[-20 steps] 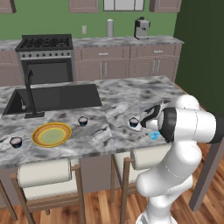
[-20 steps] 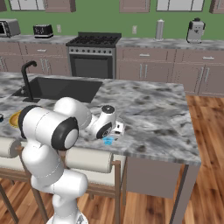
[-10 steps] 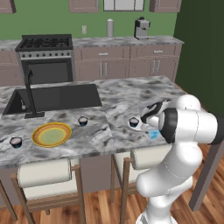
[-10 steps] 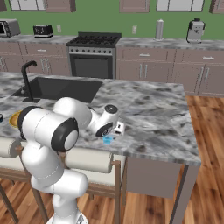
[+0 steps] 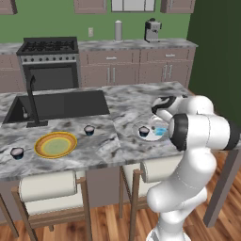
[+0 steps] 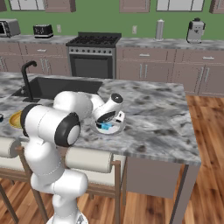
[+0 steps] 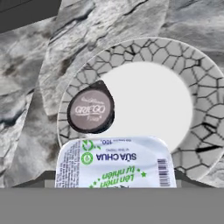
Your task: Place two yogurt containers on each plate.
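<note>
Yogurt cup (image 7: 91, 110) on white plate (image 7: 199, 105), just beyond tool (image 5: 162, 104) (grip unclear)

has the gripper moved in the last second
Yes; in the left base view the gripper sits just above the white plate, further over it than before.

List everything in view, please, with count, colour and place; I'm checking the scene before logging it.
Yogurt cups: three dark, pale-topped; one on the white plate, one beside the yellow plate, one near the counter's left edge.
Blue-white tub: one, at the tool, over the white plate.
White plate: one, crackle-rimmed, counter right.
Yellow plate: one, greenish centre, counter left.
Sink: one, dark, with black tap.
Stove: one, back wall.
Stools: two, pale, under counter.
Arm: white.
Tool: over the white plate; jaws hidden.
</note>
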### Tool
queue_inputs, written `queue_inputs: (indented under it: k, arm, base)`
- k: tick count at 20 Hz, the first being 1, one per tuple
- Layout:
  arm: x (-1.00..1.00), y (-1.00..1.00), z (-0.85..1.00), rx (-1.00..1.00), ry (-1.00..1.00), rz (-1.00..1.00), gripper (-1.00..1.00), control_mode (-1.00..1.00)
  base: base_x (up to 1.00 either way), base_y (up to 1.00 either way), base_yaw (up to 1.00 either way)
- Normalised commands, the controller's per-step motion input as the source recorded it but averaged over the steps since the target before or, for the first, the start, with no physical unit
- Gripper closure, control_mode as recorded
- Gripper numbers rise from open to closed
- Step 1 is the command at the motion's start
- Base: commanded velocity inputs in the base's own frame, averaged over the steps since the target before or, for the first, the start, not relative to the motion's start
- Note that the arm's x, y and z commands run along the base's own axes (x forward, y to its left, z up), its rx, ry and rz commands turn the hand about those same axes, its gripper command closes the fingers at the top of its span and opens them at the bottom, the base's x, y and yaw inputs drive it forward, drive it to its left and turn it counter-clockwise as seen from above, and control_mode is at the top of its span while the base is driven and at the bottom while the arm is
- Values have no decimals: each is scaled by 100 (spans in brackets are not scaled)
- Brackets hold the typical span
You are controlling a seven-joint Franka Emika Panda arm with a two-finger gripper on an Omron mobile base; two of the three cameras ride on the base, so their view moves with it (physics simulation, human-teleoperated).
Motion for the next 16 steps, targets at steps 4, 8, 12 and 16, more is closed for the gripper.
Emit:
queue_inputs:
  k: [4,8,12,16]
  arm:
    - [60,-1,7,0,-1,0,100,-100]
    - [32,-11,-14,-9,0,0,100,-100]
    - [19,-9,-29,-8,1,0,100,-100]
    - [0,-12,-46,-3,4,0,100,-100]
  base:
    - [0,0,0]
    - [0,0,0]
    - [0,0,0]
    - [0,0,0]
